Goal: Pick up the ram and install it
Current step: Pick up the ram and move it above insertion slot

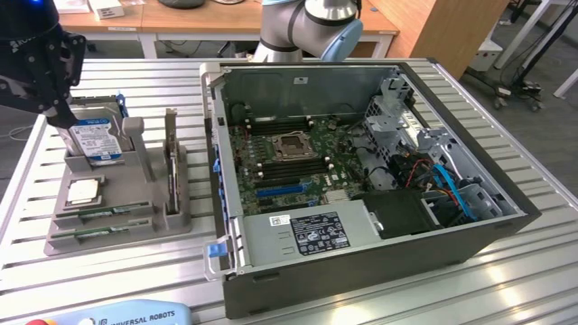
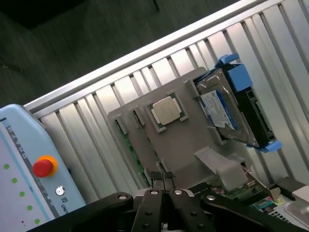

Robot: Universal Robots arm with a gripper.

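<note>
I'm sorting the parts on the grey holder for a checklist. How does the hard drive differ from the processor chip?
The hard drive is much larger and rectangular; the processor chip is small and square. The hard drive stands propped on edge, the processor chip lies flat in a recess. The hard drive carries a blue-and-white label; the processor chip is plain. Both are silver and sit in the grey holder.
</note>
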